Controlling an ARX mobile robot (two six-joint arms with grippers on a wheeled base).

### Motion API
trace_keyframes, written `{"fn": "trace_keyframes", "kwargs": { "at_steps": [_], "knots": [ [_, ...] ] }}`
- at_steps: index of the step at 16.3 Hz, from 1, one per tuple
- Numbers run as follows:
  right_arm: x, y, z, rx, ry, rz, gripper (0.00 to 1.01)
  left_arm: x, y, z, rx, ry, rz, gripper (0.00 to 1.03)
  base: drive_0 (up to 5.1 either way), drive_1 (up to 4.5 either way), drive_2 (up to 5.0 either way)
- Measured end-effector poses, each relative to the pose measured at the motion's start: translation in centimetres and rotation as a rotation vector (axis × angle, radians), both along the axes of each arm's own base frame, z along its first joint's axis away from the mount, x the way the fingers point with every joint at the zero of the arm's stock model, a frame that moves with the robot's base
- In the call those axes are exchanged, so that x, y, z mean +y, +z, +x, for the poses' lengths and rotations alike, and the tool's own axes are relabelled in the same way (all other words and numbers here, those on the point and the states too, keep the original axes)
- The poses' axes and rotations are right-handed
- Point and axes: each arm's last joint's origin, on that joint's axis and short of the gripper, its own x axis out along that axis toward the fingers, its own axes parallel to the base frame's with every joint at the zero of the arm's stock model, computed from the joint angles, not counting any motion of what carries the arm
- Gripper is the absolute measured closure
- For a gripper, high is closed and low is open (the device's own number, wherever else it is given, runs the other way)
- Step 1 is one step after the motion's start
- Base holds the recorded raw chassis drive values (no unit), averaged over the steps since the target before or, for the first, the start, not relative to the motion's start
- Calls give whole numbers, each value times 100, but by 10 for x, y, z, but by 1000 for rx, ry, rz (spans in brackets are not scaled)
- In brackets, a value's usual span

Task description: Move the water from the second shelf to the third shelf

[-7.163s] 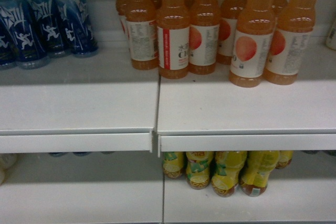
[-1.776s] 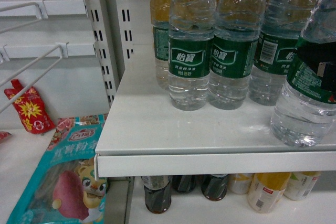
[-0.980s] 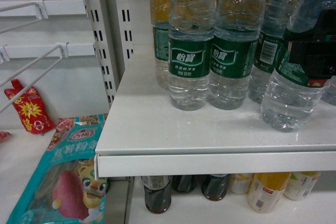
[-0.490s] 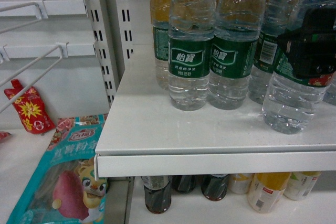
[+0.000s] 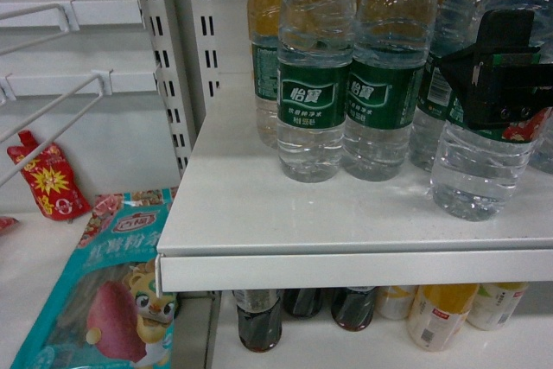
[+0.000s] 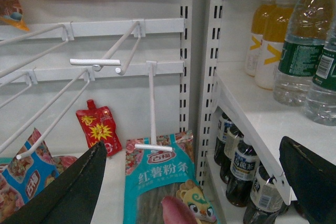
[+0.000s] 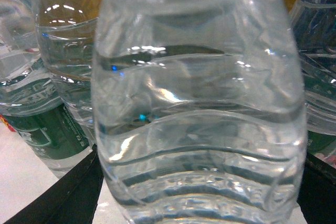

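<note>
The water bottle (image 5: 479, 170), clear and ribbed with a green label, stands upright on the white shelf (image 5: 346, 213) at the right, next to a row of matching bottles (image 5: 315, 84). My right gripper (image 5: 492, 84) brackets it at label height, jaws open, one black finger sticking out left of the bottle. The right wrist view is filled by the bottle (image 7: 199, 119), with dark fingers (image 7: 58, 198) at both lower corners of my right gripper (image 7: 199, 203). My left gripper (image 6: 186, 192) hangs open and empty in front of the neighbouring bay.
Dark drink bottles (image 5: 259, 317) and yellow ones (image 5: 436, 313) stand on the shelf below. Left of the slotted upright (image 5: 164, 58), wire hooks (image 5: 52, 118) jut out over a teal snack packet (image 5: 104, 291) and a red pouch (image 5: 47, 179).
The bottle came in tilted from the right, was set upright on the shelf, and has stayed put. The right gripper's jaws have now spread wider around it.
</note>
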Motion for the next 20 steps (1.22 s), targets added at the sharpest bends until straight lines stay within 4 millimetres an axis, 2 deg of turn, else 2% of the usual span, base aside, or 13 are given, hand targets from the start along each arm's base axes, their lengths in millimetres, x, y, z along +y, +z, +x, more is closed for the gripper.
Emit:
{"fn": "trace_keyframes", "kwargs": {
  "at_steps": [3,8,17,18,20],
  "knots": [
    [-1,11,-7,-13,7,5,3,0,0,0,0,0,0,5,0,0,0],
    [-9,17,-37,3,-2,-2,3,0,0,0,0,0,0,5,0,0,0],
    [-31,56,-127,-74,-23,-27,3,0,0,0,0,0,0,5,0,0,0],
    [-31,60,-138,-194,-102,-25,11,0,0,0,0,0,0,5,0,0,0],
    [-47,44,-159,-205,-247,-54,35,0,0,0,0,3,0,5,0,0,0]
  ]
}}
